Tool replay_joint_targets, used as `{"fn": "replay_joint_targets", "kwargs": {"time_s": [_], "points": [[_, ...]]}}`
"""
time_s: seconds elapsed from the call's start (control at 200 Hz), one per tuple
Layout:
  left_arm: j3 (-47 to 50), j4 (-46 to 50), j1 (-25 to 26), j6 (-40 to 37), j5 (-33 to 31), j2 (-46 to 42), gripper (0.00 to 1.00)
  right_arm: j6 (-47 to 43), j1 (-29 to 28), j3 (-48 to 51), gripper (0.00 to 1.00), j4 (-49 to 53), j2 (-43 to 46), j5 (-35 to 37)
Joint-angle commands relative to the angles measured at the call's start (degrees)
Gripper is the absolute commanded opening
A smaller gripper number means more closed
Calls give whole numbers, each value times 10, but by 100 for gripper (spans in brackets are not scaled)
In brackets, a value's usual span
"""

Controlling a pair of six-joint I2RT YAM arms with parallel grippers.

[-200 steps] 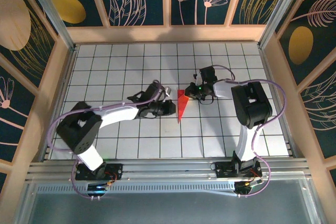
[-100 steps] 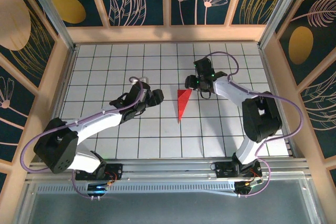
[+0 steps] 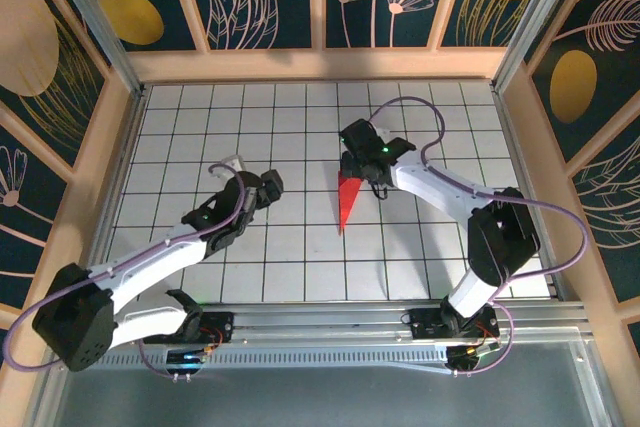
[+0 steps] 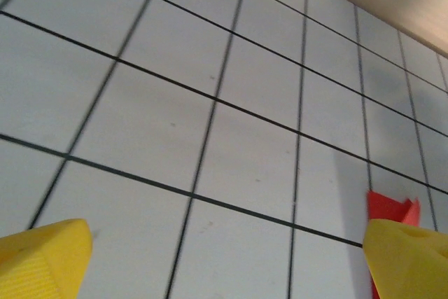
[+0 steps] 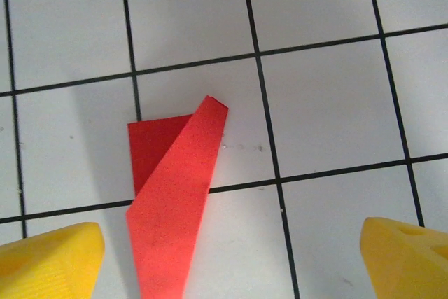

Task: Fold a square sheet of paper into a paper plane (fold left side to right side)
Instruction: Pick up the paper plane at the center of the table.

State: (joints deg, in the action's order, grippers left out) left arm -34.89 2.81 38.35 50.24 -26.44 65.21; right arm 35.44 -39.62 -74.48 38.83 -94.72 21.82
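Observation:
The red sheet of paper (image 3: 345,204) lies flat on the gridded table, folded into a slim pointed dart, a paper plane shape with its wide end at the back. In the right wrist view the paper (image 5: 171,208) shows one flap folded over a darker layer. My right gripper (image 3: 356,159) hovers over the wide end, open, its yellow fingertips (image 5: 49,260) either side of the paper without touching it. My left gripper (image 3: 270,184) stands open about two tiles left of the paper. A corner of the paper (image 4: 392,204) peeks from behind its right fingertip (image 4: 409,257).
The white gridded table (image 3: 200,127) is ringed by a low wooden wall (image 3: 320,65), and a metal rail (image 3: 320,322) runs along the near edge. The right arm's lilac cable (image 3: 420,112) loops over the back tiles.
Both grippers went from shut to open. The left gripper drew back leftward from the paper. The right gripper rose over the paper's wide end. The paper stayed in place.

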Motion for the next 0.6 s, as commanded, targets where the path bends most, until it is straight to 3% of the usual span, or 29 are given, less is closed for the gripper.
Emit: {"fn": "replay_joint_targets", "kwargs": {"time_s": [0.0,0.19,0.475,0.596], "points": [[35,10,-14,12,-35,-24,99,107,-27,-61,96,98,-43,70],[64,-8,-34,-15,0,-32,99,181,-76,-158,98,179,-129,100],[85,8,-40,-24,-15,-55,99,246,-119,-382,99,337,-317,138],[92,1,-39,-22,-5,-66,99,283,-122,-399,98,386,-354,161]]}}
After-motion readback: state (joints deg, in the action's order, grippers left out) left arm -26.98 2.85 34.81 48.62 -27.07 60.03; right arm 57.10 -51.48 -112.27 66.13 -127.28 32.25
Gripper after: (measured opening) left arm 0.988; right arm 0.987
